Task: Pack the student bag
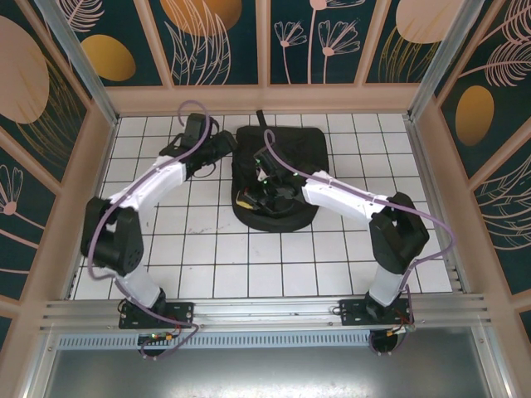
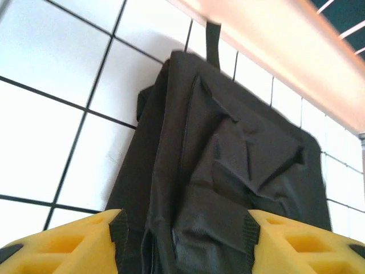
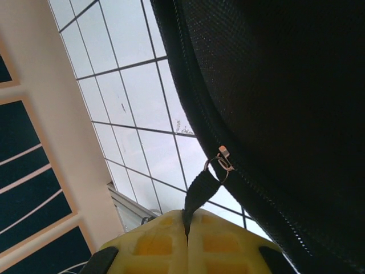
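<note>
The student bag is a large black backpack lying flat on the white tiled table, its top loop pointing to the far wall. My left gripper is at the bag's left edge. In the left wrist view it stands open, its yellow fingers wide apart with creased bag fabric between them. My right gripper is low over the bag's near left part. In the right wrist view it is shut on the black zipper pull strap, which hangs from the metal slider on the zipper track.
A pale wooden wall borders the table at the far side and both flanks. The bag's top loop nearly reaches that wall. Bare tiles lie in front of the bag, toward the arm bases.
</note>
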Motion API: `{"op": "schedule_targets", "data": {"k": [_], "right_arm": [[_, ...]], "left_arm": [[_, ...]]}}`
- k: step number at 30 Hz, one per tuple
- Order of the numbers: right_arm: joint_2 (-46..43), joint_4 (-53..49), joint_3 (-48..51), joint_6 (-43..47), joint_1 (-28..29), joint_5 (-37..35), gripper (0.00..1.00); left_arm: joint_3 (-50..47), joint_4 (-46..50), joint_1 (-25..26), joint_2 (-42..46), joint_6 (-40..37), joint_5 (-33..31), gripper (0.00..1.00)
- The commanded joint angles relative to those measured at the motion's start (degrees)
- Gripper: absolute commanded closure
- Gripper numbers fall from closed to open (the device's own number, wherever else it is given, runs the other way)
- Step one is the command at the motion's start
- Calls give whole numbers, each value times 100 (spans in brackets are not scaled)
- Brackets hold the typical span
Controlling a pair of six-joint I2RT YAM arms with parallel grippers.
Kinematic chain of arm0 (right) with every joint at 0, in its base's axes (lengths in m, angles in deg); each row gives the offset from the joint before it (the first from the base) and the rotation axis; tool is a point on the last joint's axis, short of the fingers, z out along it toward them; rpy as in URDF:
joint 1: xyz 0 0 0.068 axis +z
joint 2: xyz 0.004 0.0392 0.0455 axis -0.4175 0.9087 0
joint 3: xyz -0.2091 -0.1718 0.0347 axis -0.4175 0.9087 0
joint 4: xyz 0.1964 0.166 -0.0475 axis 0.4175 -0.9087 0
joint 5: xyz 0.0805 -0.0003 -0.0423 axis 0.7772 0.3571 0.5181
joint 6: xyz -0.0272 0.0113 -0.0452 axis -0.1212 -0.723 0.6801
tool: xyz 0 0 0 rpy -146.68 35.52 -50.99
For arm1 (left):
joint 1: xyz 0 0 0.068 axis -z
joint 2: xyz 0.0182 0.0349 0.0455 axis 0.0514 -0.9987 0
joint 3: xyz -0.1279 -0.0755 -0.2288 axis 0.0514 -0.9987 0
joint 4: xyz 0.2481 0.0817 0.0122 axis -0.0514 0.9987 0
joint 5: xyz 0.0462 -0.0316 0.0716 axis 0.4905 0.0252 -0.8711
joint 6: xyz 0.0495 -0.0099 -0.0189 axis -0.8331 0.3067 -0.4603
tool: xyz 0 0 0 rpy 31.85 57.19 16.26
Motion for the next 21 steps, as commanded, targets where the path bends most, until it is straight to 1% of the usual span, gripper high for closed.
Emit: {"op": "schedule_targets", "data": {"k": [1,3,6,9,14,17,21], "right_arm": [[-71,250,128,-70,-97,233,100],[-65,312,206,10,-123,375,100],[-70,397,319,50,-133,471,100],[-20,457,407,53,-142,524,100],[26,556,459,-42,-151,564,100],[49,615,456,-79,-150,586,100],[25,610,442,-106,-156,569,100]], "left_arm": [[-405,456,-24,415,45,253,42],[-580,544,-12,422,214,722,43],[-816,489,77,477,267,1001,46],[-875,491,184,489,224,1102,49],[-952,637,324,480,270,982,55],[-1129,460,400,440,360,1183,59],[-1290,356,466,431,426,1264,63]]}}
